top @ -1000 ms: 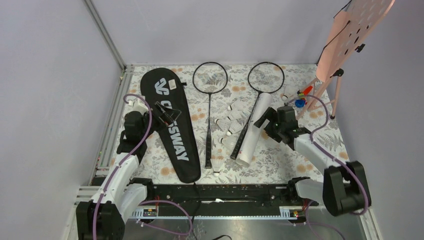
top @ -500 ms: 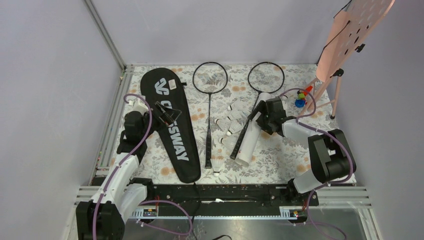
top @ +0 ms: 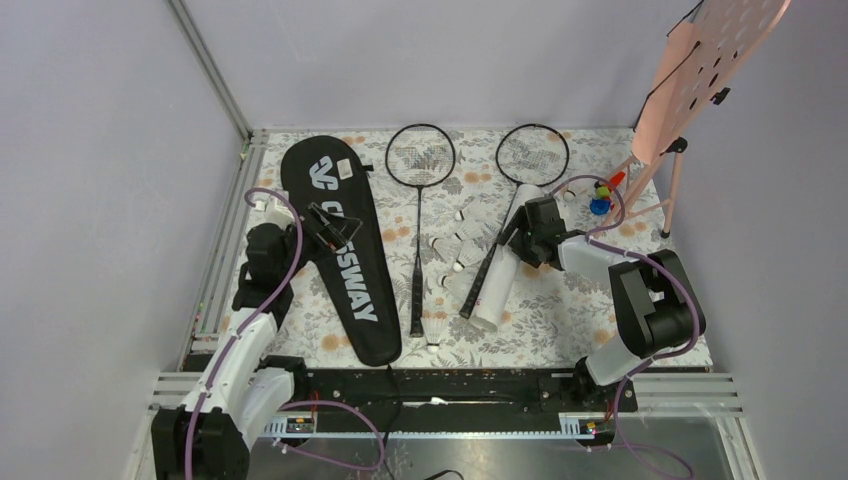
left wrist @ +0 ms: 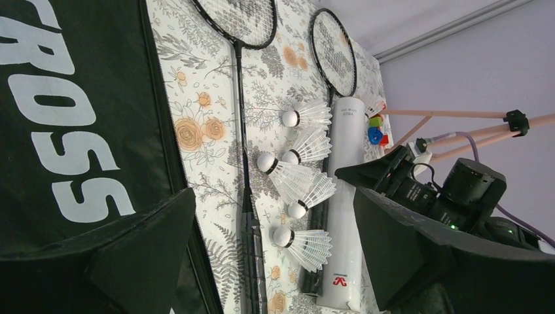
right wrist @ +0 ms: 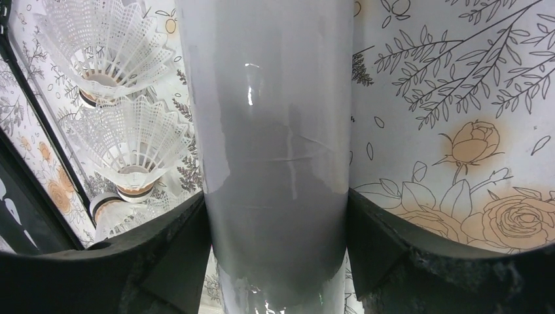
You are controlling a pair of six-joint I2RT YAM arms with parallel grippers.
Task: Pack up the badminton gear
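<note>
The white tube (top: 497, 295) lies slanted on the floral table, right of centre. My right gripper (top: 522, 238) is over its far half, one finger pressed on each side; in the right wrist view the tube (right wrist: 275, 131) fills the gap between the fingers (right wrist: 170, 248). Several shuttlecocks (top: 462, 240) lie just left of the tube, also in the right wrist view (right wrist: 131, 140). Two black rackets (top: 420, 157) (top: 532, 155) lie with their heads at the back. My left gripper (top: 330, 228) is open and empty above the black CROSSWAY bag (top: 340, 255).
A pink perforated board (top: 710, 60) on a stand is at the back right, with small coloured toys (top: 600, 195) at its foot. One shuttlecock (top: 435, 330) lies alone near the front. Grey walls close in the table's left, back and right sides.
My right arm has swung left and forward, and its gripper now sits on the white tube. The left arm and the gear have not moved.
</note>
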